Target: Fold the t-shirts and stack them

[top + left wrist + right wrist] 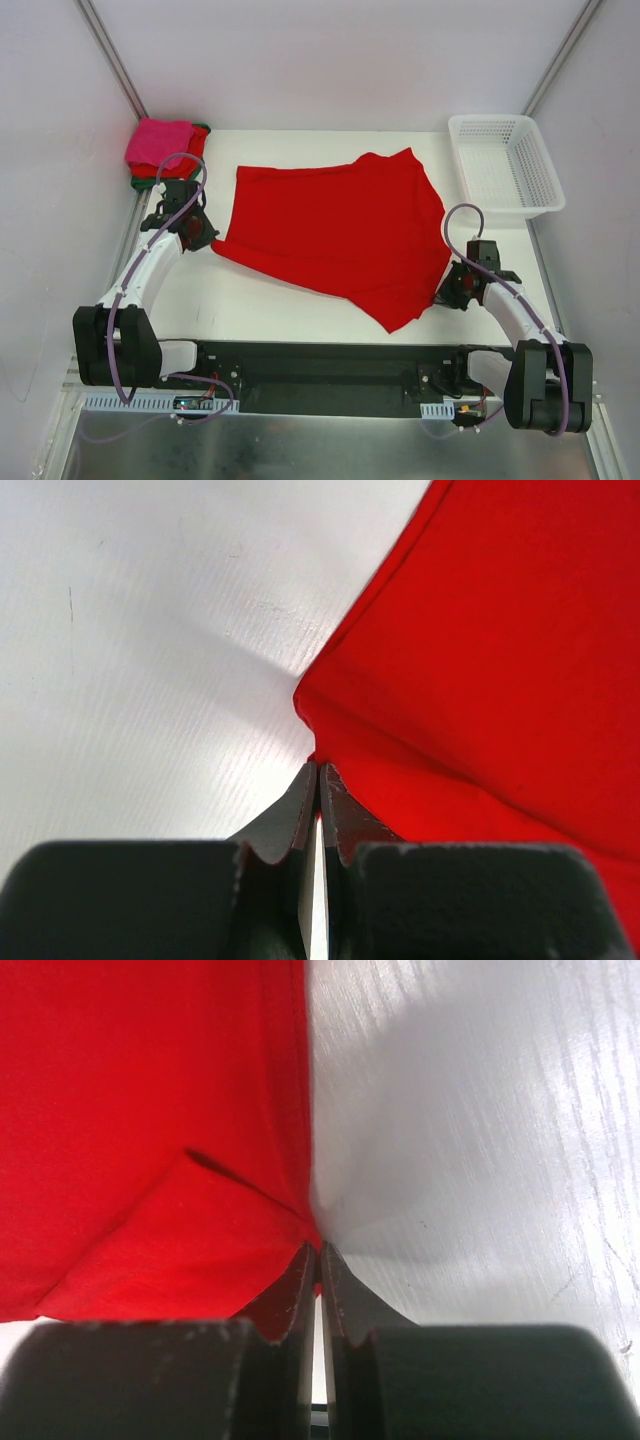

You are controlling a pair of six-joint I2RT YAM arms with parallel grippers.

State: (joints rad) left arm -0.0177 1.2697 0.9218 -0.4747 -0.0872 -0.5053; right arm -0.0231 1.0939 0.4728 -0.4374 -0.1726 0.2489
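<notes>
The white table [300, 310] is carrying, at far left, the stacked t-shirts [165, 150], pink, red and green. The left hand [208, 242] is pinching the spread red t-shirt [340, 225] by a corner, and the right hand [445, 292] is pinching its opposite edge, likely for folding. No writing is showing.

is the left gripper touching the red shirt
Touching. The left wrist view shows the left gripper shut on a corner of the red shirt, the cloth running right into its closed fingertips.

A white lattice basket [505, 165] sits at the far right corner of the white table [262, 312].
</notes>
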